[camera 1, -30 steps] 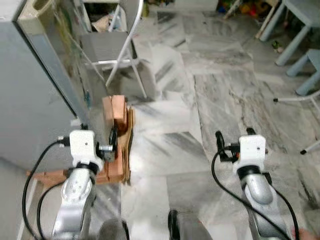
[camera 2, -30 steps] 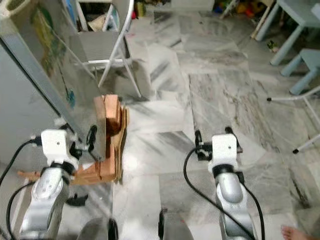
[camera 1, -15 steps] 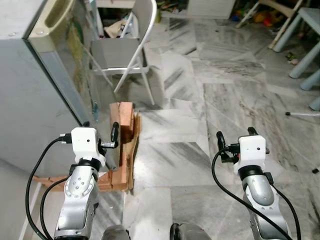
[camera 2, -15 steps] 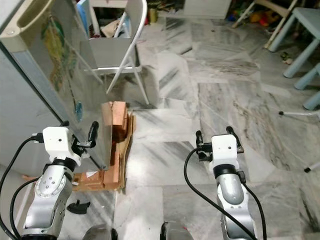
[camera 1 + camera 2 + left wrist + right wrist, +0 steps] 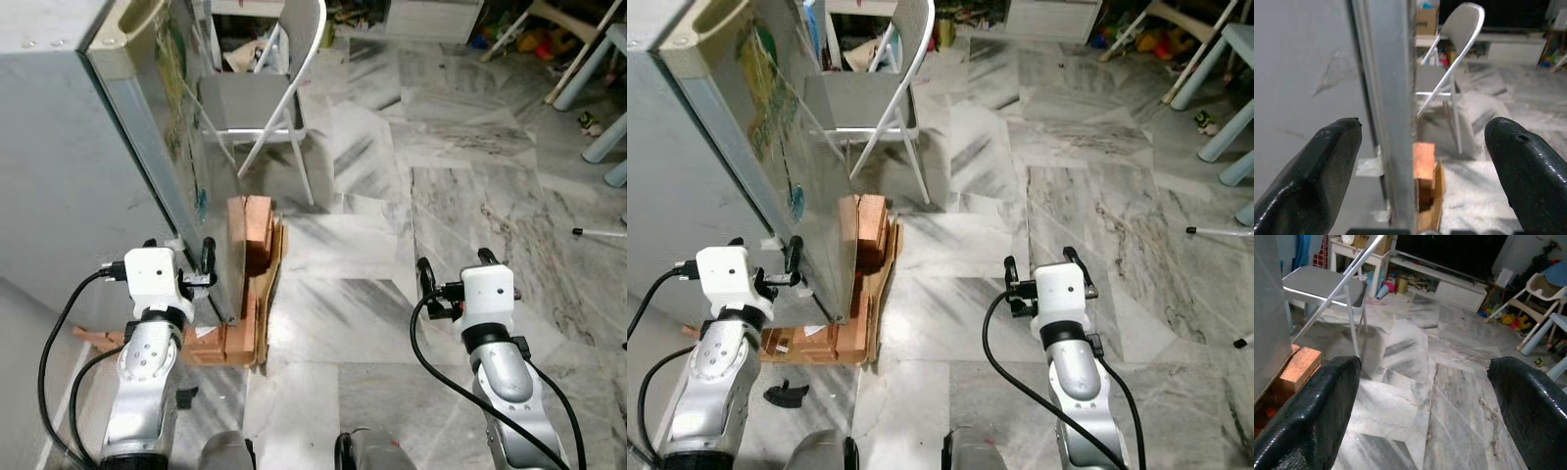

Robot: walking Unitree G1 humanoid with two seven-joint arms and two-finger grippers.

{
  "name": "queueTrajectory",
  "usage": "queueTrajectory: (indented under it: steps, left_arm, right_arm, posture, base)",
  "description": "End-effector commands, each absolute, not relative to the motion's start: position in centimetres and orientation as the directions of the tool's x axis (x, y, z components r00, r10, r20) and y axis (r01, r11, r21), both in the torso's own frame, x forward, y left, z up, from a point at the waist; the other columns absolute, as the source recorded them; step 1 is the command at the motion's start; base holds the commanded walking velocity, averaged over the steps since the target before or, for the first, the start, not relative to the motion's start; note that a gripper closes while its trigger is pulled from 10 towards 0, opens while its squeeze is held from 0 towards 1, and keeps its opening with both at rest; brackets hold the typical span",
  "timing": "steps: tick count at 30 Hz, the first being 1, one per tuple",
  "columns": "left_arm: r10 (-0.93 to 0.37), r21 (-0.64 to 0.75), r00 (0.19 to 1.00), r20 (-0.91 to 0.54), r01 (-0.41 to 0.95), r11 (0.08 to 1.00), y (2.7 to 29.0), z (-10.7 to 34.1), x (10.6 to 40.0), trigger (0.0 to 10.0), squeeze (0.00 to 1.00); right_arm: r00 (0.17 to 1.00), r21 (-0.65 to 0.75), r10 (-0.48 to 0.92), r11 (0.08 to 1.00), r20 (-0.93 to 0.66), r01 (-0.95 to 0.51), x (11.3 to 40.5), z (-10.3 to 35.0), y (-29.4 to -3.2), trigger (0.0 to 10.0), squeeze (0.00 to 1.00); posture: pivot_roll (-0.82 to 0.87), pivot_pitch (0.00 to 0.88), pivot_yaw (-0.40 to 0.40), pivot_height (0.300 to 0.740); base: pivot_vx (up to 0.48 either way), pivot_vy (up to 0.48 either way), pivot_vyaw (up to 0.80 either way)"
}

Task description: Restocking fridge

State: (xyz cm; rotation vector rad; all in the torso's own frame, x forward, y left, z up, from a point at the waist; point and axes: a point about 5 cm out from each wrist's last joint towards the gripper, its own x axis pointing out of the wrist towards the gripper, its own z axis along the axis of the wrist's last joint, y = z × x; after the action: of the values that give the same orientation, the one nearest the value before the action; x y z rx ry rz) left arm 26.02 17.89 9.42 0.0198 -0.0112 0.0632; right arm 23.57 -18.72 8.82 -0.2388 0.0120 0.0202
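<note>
- Two grippers are raised in front of the robot, neither holding anything.
- Left gripper has its fingers spread wide, straddling the free edge of the fridge door; judging by this, it is placed to catch that edge and swing the door.
- Fridge stands at ten o'clock, its door edge pointing toward the robot, so its shelves cannot be seen.
- Right gripper is at one to two o'clock, fingers wide apart over bare marble floor, seemingly kept free for stock.
- Bricks and cardboard lie at the door's foot at eleven o'clock, perhaps as a prop.
- Chair stands at twelve o'clock beyond them.
</note>
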Motion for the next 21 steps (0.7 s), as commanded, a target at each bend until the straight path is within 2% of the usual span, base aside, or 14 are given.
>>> queueTrajectory:
  steps: [1,4,12,21]
  left_arm:
    - [0.073,0.024,0.997,0.002,-0.073,0.997,17.9,9.1,26.1,10.0,0.00]
    - [0.069,0.021,0.998,0.009,-0.069,0.997,17.8,9.2,26.6,10.0,0.00]
    - [0.055,0.018,0.998,0.014,-0.055,0.998,17.3,9.0,27.7,10.0,0.00]
    - [-0.038,0.006,0.999,0.015,0.038,0.999,16.7,9.3,31.0,10.0,0.00]
  right_arm:
    - [0.999,-0.238,0.031,0.971,0.008,-0.029,23.6,9.3,-18.7,10.0,0.00]
    - [0.999,-0.237,0.031,0.971,0.011,-0.028,23.6,9.4,-18.6,10.0,0.00]
    - [1.000,-0.235,0.022,0.972,0.008,-0.020,23.6,9.5,-18.8,10.0,0.00]
    - [1.000,-0.255,0.027,0.966,-0.004,-0.027,22.8,9.7,-19.4,10.0,0.00]
  posture:
    - [0.02,0.107,-0.022,0.740]
    - [0.02,0.108,-0.022,0.740]
    - [0.00,0.116,-0.023,0.740]
    - [-0.05,0.132,-0.031,0.740]
  base:
    - [0.000,0.000,0.60]
    - [0.000,0.000,0.66]
    - [0.000,0.000,0.00]
    - [0.000,0.000,0.00]
